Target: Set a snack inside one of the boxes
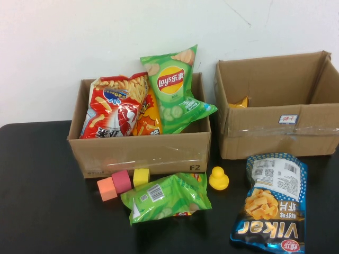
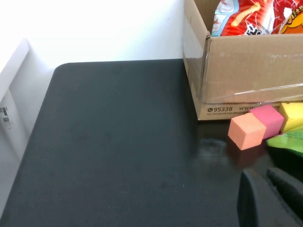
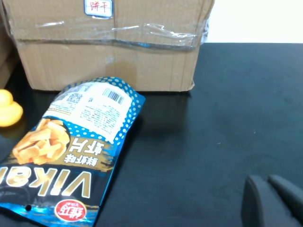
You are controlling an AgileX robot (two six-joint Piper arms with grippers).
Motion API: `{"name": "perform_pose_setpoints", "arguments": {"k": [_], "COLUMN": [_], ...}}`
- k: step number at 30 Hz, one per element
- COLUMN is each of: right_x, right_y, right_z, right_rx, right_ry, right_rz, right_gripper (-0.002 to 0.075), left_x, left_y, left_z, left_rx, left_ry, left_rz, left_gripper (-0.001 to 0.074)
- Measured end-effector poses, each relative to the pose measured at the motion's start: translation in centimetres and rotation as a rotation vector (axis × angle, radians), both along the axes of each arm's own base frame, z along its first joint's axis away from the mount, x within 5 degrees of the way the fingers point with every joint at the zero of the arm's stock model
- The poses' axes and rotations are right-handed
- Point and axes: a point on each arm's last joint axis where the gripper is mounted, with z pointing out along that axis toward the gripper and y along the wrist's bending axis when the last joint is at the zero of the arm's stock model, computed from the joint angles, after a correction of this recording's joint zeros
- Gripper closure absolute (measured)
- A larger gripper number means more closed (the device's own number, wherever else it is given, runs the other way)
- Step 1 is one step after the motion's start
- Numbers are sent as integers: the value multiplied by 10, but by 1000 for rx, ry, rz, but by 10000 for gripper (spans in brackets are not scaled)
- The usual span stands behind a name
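Observation:
A green snack bag [image 1: 167,197] lies on the black table in front of the left cardboard box [image 1: 140,153], which holds a red bag [image 1: 114,106], an orange bag and a green Lay's bag [image 1: 174,87]. A blue Vikar snack bag [image 1: 271,203] lies in front of the right box [image 1: 275,135] and shows in the right wrist view [image 3: 71,151]. My left gripper [image 2: 261,176] is shut and empty, well above the table. My right gripper [image 3: 266,180] is shut and empty, to the right of the blue bag. Neither gripper shows in the high view.
Orange [image 1: 107,189], pink [image 1: 121,181] and yellow [image 1: 141,177] blocks sit against the left box's front. A yellow rubber duck [image 1: 218,179] stands between the two bags. The right box holds something yellow [image 1: 239,102]. Bare black table [image 1: 47,201] lies at the left.

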Motion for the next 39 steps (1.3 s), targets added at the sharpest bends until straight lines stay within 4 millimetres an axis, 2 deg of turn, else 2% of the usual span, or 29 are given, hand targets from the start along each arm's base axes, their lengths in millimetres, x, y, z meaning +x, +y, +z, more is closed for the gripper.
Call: {"name": "perform_pose_setpoints", "arguments": {"k": [8,15,24,28,31,35,39], "right_x": [0,0,2,6,4,-11,-32], "right_y": [0,-1,0,3,6,11,14], "right_z": [0,0,1,22,49,82,102], "right_rx": [-12,-17,-21,-23,-26,-27,-34], "right_ry": [0,0,-40,-277,-579,-980,-1295], "right_rz": [-1,-1,5,34,72,123,167], "right_gripper": [726,726,726,726,726,726,726], "left_x": [0,0,1,4,3,-10,-27], "left_y": [0,3,3,1,-2,-7,-10], "left_z": [0,1,3,17,42,73,93], "left_rx": [2,95,78,76,90,91,88], "left_ry": [0,-6,-47,-220,-493,-861,-1152], "left_rz": [-1,6,11,-2,-26,-64,-96], "left_gripper": [736,736,736,736,736,736,736]}}
